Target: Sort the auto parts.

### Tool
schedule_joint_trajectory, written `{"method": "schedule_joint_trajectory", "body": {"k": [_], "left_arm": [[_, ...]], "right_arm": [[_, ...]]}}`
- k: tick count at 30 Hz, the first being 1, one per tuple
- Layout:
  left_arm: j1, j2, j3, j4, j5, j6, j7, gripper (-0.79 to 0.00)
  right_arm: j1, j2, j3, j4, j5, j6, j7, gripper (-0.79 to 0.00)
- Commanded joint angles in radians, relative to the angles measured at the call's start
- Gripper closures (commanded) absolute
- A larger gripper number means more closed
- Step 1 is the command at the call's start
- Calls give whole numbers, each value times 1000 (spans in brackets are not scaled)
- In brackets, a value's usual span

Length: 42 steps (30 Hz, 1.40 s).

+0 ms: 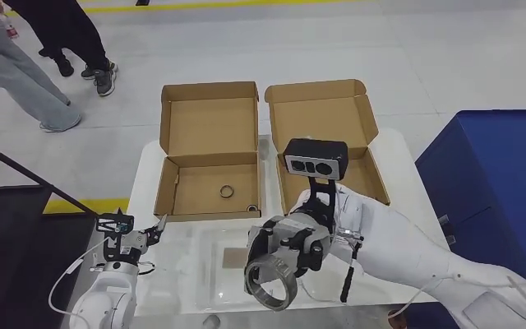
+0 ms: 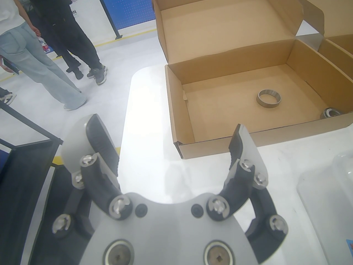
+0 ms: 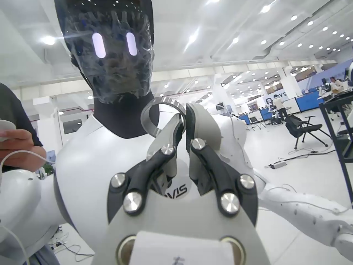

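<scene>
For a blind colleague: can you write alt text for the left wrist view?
The left gripper, open and empty, points toward an open brown cardboard box on the white table. Inside the box lie a silver metal ring and, in a corner, a darker round part half hidden by the box wall. A second cardboard box stands beside it.

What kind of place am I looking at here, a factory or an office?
Probably a big open robotics test hall: a high ceiling with rows of lights, office chairs and desks across a bare floor, and a white table with two cardboard boxes, where the robot's right jaws grip a metal ring.
</scene>
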<state>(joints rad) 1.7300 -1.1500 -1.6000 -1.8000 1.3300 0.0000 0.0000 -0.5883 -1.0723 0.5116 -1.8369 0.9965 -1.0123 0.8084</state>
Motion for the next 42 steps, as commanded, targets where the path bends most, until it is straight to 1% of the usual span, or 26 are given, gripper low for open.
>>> {"method": "schedule_joint_trajectory", "body": {"k": [1,9,10,11,16,18,19,22,23,28,30,32,34,35,37,40,42], "left_arm": [[0,0,0,0,0,0,0,-785],[0,0,0,0,0,0,0,-785],[0,0,0,0,0,0,0,-785],[0,0,0,0,0,0,0,-785],[0,0,0,0,0,0,0,-785],[0,0,0,0,0,0,0,-785],[0,0,0,0,0,0,0,-785],[0,0,0,0,0,0,0,-785],[0,0,0,0,0,0,0,-785],[0,0,0,0,0,0,0,-785],[0,0,0,0,0,0,0,-785],[0,0,0,0,0,0,0,-785],[0,0,0,0,0,0,0,-785],[0,0,0,0,0,0,0,-785],[0,0,0,0,0,0,0,-785],[0,0,0,0,0,0,0,-785],[0,0,0,0,0,0,0,-785]], "right_arm": [[0,0,0,0,0,0,0,0],[0,0,0,0,0,0,0,0],[-28,-7,-34,30,17,1,1,0],[-26,-10,-41,48,-6,5,5,0],[-26,-10,-41,48,-6,5,5,0],[-70,-17,-41,18,61,11,-46,0],[-88,-20,-43,26,99,27,-58,0],[-128,-30,-48,49,215,114,-57,0],[-143,-34,-52,53,271,150,-47,0],[-200,-61,-52,80,498,305,80,0],[-211,-73,-38,99,539,330,134,0],[-217,-85,-22,124,539,338,162,0],[-210,-93,-1,153,475,314,169,0],[-198,-95,13,180,395,291,157,0],[-187,-97,38,200,234,249,96,0],[-169,-91,96,208,-106,243,-41,0],[-175,-84,132,160,-318,295,-122,0]]}}
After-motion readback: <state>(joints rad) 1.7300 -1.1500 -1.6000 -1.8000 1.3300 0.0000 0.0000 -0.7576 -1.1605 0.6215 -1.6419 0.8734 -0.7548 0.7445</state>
